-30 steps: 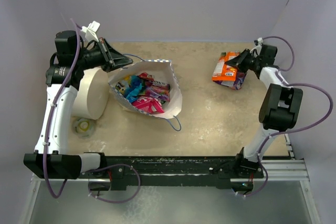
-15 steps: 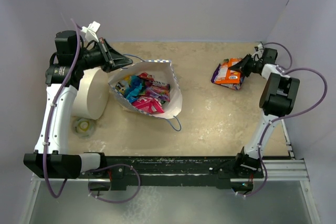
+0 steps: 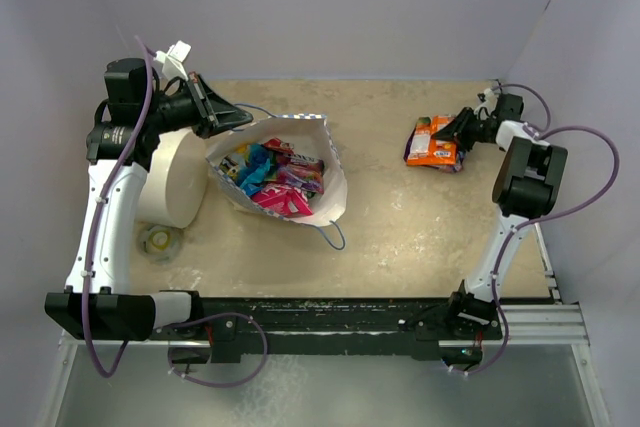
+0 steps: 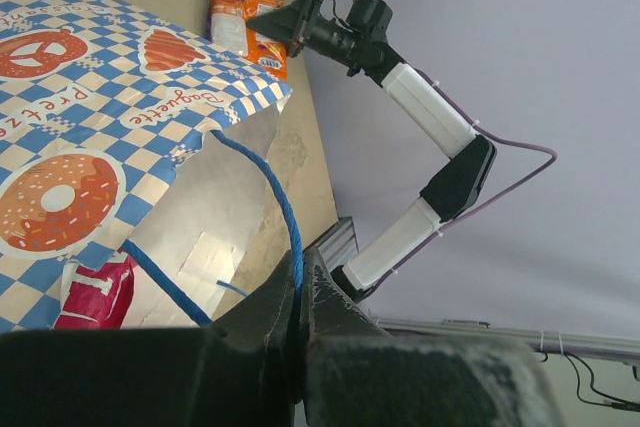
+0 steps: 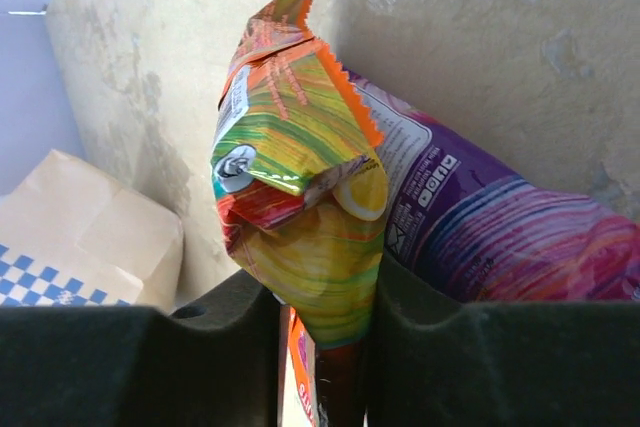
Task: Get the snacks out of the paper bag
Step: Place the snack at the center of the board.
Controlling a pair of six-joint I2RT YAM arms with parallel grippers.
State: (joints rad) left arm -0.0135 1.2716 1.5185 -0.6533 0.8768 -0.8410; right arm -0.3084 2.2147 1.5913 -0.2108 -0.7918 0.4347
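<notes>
Beige, mottled counter (image 3: 400, 217) enclosed by plain pale lavender walls; arm bases mounted on a dark rail at the near edge.

Paper bag (image 3: 336, 185) at left-centre of the counter, mouth open upward toward the overhead camera, checkered outside and cream inside both visible. Mouth stretched on a diagonal, far-left to near-right. Far-left rim raised by the left gripper (image 3: 236, 117), jaws closed tight on the blue cord handle (image 4: 283, 209). Second handle (image 3: 333, 238) lying loose on the counter at the near-right side.

Snacks (image 3: 272, 179) heaped inside the bag: red, magenta, blue and green packets, overlapping at mixed angles.

Orange packet (image 3: 434, 142) at far right of the counter, well apart from the bag. Pinched at one end by the right gripper (image 3: 457, 131), jaws narrow on the foil. Long axis in line with the jaws, crimped end pointing away from the gripper. Purple packet (image 5: 500, 237) touching it, partly underneath.

White cylinder (image 3: 170, 179) on its side just left of the bag.
</notes>
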